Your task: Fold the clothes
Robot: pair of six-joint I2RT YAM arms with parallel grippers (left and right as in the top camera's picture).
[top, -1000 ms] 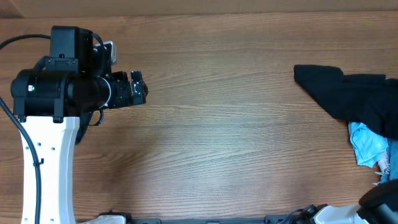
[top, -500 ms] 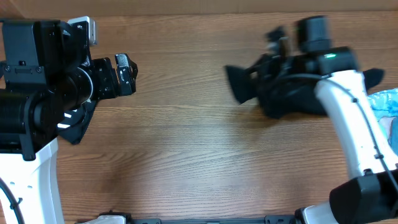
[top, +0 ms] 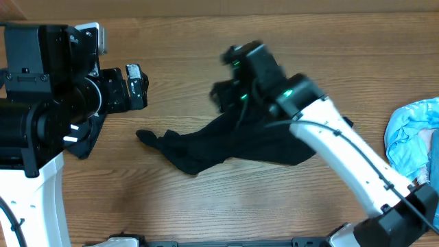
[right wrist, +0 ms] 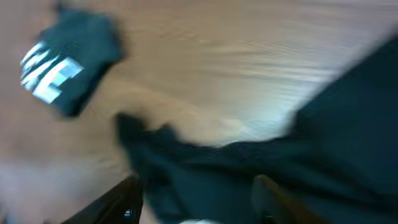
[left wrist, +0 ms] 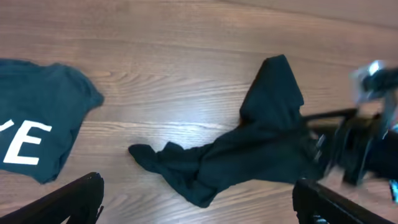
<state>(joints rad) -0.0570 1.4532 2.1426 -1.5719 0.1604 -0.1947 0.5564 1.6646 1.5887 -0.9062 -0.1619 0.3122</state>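
A black garment [top: 233, 147] lies crumpled across the middle of the table, one thin end reaching left. In the left wrist view the same black garment [left wrist: 249, 149] sits ahead of my left gripper [left wrist: 202, 205], which is wide open and holds nothing. My left gripper [top: 137, 86] hovers at the left, apart from the cloth. My right gripper [top: 223, 95] is over the garment's upper edge, blurred by motion. The right wrist view shows the right gripper [right wrist: 196, 199] with its fingers apart and the black garment [right wrist: 298, 168] beneath them.
A dark teal shirt with white letters [left wrist: 37, 130] lies at the left, partly under the left arm [top: 48, 116]. A light blue garment [top: 415, 137] sits at the right edge. The right arm [top: 343, 151] crosses the table from the bottom right.
The right arm has swung left, bringing the black garment from the right side to the middle of the table. Its jaws have parted and the cloth now lies on the wood.
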